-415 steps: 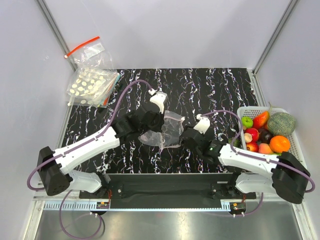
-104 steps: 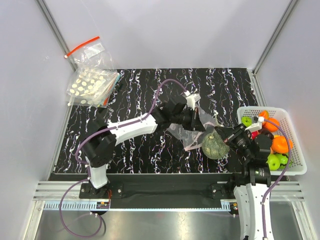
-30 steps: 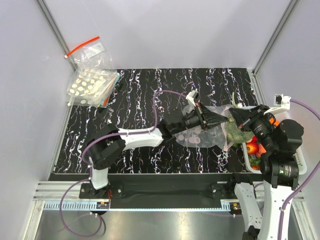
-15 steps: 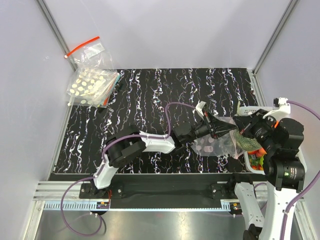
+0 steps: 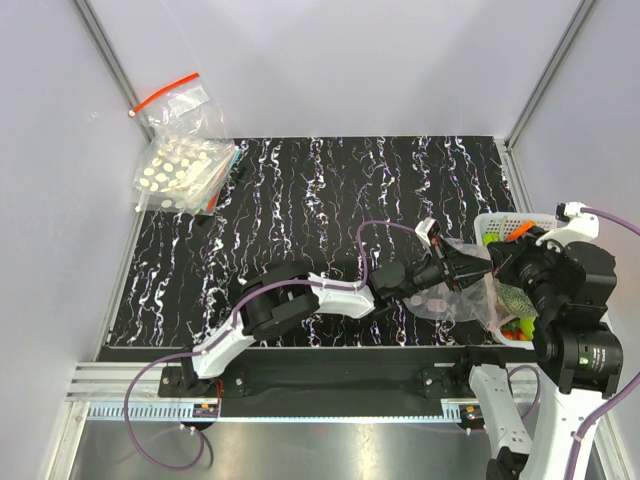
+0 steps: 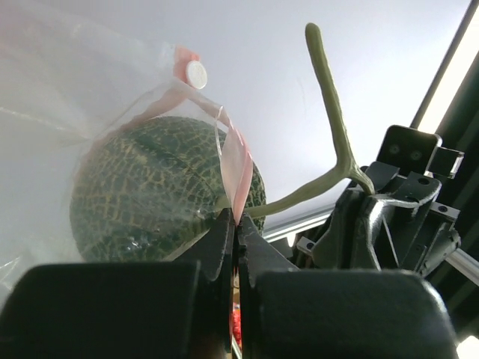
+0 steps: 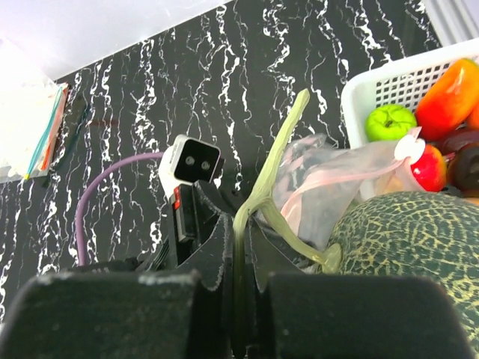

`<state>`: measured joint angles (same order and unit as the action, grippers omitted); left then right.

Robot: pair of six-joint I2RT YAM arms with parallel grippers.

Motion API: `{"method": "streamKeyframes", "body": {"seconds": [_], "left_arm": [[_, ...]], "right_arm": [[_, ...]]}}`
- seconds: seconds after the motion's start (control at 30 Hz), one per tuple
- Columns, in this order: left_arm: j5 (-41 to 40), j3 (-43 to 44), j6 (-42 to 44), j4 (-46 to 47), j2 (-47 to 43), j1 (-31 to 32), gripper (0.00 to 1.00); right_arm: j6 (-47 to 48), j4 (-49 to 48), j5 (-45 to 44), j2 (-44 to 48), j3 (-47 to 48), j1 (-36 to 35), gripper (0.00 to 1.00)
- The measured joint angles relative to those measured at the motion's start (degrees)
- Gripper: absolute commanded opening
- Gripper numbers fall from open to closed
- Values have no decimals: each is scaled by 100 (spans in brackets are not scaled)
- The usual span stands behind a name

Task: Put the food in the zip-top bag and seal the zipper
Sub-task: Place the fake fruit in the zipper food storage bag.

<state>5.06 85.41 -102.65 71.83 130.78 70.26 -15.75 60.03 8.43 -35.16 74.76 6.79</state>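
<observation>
The food I can see is a dark green netted melon [image 7: 419, 247] hanging by its long pale stem [image 7: 278, 149]. My right gripper [image 7: 239, 224] is shut on that stem, raised above the basket's left edge [image 5: 497, 262]. The clear zip-top bag [image 5: 448, 298] hangs beside the melon, and my left gripper [image 6: 236, 217] is shut on its pinkish zipper strip [image 6: 238, 161]. In the left wrist view the melon [image 6: 157, 191] shows partly through the bag film. I cannot tell whether any of it is inside. The melon [image 5: 512, 298] touches the bag's mouth.
A white basket [image 7: 389, 82] at the right table edge holds a green apple [image 7: 389, 121], an orange-red fruit [image 7: 449, 90] and other fruits. Stacked dotted bags [image 5: 180, 172] and a red-strip bag [image 5: 172, 100] lie far left. The left arm [image 5: 330, 292] stretches low across the table.
Both arms have moved right together with the bag and the melon. The melon now hangs over the basket's near-left edge. Both grips are unchanged.
</observation>
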Motion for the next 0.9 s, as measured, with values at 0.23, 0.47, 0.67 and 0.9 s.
{"method": "streamKeyframes", "body": {"seconds": [0.23,0.47,0.67,0.9], "left_arm": [[-122,-4,-275,142,151,-35,0],[-162,-66,-389,94,485,-195,0],[2,-501,-337,243,459,-496,0],[402,-704,-195,181,459,-925,0]], "right_arm": [[48,-109,-22,-37,-299,0,0],[52,-216,-9,-372,-763,2,0],[-116,-544,295,-498,-946,2,0],[-623,-1394,588,-608,-1755,2,0]]}}
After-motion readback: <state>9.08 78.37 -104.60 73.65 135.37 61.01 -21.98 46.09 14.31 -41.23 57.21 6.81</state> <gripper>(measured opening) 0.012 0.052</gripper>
